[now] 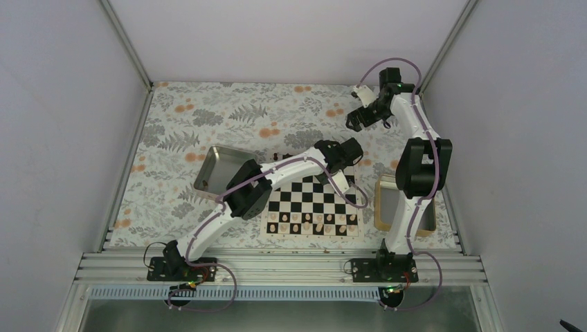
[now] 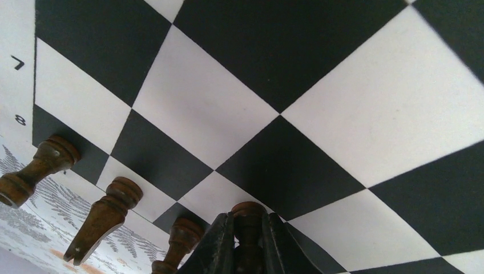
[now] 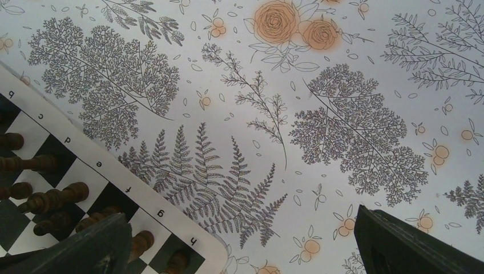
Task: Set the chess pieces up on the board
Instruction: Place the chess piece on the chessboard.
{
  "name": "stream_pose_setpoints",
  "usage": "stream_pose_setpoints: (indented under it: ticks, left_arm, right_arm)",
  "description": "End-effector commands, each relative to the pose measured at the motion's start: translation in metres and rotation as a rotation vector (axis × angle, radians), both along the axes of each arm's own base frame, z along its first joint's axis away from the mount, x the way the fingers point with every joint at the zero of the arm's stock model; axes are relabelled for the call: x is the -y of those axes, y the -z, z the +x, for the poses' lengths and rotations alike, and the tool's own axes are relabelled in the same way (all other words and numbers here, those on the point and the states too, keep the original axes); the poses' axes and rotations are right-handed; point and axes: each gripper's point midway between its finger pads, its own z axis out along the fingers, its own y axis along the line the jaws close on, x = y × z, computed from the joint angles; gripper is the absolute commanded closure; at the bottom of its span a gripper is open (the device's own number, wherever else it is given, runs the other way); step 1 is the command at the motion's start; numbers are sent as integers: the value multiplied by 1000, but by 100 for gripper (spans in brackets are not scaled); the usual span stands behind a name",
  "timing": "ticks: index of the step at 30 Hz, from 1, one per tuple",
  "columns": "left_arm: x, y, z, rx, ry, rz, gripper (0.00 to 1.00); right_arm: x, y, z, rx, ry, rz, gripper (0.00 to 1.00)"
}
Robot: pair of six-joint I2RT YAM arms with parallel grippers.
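Note:
The board [image 1: 302, 197] lies in the middle of the table. My left gripper [image 1: 351, 159] hangs over its far right corner. In the left wrist view that gripper [image 2: 249, 217] is shut on a dark brown chess piece [image 2: 249, 208], held upright with its base at the board's surface [image 2: 205, 108]. Three more dark pieces [image 2: 107, 212] stand in a row along the edge to its left. My right gripper [image 1: 356, 119] is raised behind the board, and it stands open [image 3: 245, 251] over bare cloth. Several dark pieces [image 3: 55, 199] show on the board's corner [image 3: 188, 242].
Pale cream pieces [image 1: 315, 223] fill the board's near rows. A shiny metal tray [image 1: 208, 181] sits left of the board. A wooden-rimmed tray [image 1: 381, 207] sits to the right, partly under my right arm. Flowered cloth [image 3: 319, 114] covers the table.

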Motion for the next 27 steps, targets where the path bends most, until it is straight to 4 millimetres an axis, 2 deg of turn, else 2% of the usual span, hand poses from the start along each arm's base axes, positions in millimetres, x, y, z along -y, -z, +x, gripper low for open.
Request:
stream_pose_setpoints:
  ticks: [1,12,27]
  left_arm:
    - [-4,13,8,27,0,29,88]
    - [-4,11,11,42,-11,25,86]
    - [-1,-1,9,57,-27,14,81]
  right_arm:
    - [-1,-24,2,54,-13,19,0]
    - [-3,-24,-1,48,-24,28,0]
    - [-6,-26,-3,47,-34,37,0]
